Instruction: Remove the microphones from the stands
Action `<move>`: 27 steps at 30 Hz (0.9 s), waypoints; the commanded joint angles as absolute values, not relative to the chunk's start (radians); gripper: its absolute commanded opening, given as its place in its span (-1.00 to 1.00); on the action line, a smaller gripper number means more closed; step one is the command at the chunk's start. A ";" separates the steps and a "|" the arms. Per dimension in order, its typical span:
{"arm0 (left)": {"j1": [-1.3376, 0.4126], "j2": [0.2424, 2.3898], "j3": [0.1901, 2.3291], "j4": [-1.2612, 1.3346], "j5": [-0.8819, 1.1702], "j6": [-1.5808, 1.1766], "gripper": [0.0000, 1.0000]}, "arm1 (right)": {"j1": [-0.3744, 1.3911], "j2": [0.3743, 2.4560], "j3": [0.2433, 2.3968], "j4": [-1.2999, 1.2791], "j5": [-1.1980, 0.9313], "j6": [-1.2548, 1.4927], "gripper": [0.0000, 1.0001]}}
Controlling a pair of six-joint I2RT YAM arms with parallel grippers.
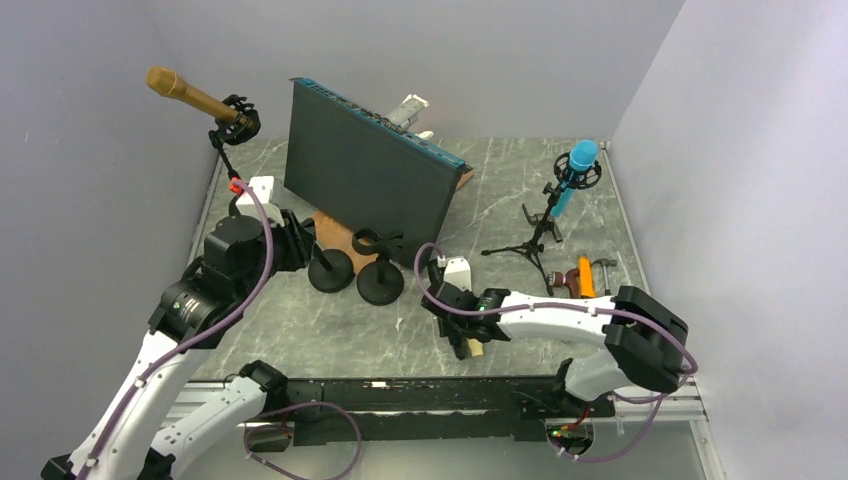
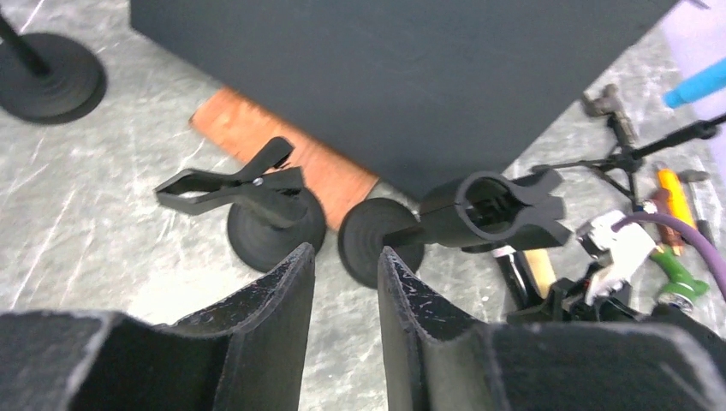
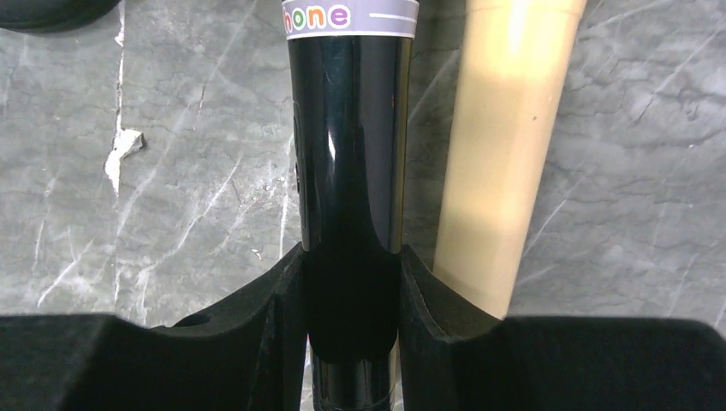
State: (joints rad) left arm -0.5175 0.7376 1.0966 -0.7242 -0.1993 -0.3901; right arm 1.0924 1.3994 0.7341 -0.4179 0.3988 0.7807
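Two stands (image 2: 274, 227) just beyond left fingers (image 2: 274, 325), narrowly parted, empty. Right fingers (image 3: 274, 317) clamped on black mic (image 3: 349, 154), beige tube (image 3: 496, 154) alongside.

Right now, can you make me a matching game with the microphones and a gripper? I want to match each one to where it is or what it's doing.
Things:
1. gold microphone
2. blue microphone
3. black microphone
4. left gripper

Places or states:
A. pinched in the right gripper
B. open, holding nothing
C. clipped in a stand at the far left
D. clipped on a tripod stand at the right

Pairs: 1-C, 2-D, 3-A, 4-B.
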 commanded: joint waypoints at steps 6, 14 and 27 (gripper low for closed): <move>-0.512 0.728 1.046 -0.767 -0.351 -0.633 -0.08 | 1.119 1.437 0.734 -0.353 0.518 0.887 -0.48; -0.464 0.847 1.105 -0.873 -0.328 -0.851 0.14 | 1.124 1.466 0.695 -0.276 0.466 0.869 0.01; -0.260 0.857 1.078 -0.787 -0.116 -0.811 0.28 | 1.192 1.268 0.736 -0.188 0.448 0.669 0.84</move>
State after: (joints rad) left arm -0.2768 0.8680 1.0641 -0.8127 -0.1337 -0.8288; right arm 1.1927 1.4212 0.7101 -0.3103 0.4625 0.7841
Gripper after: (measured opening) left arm 0.644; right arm 0.893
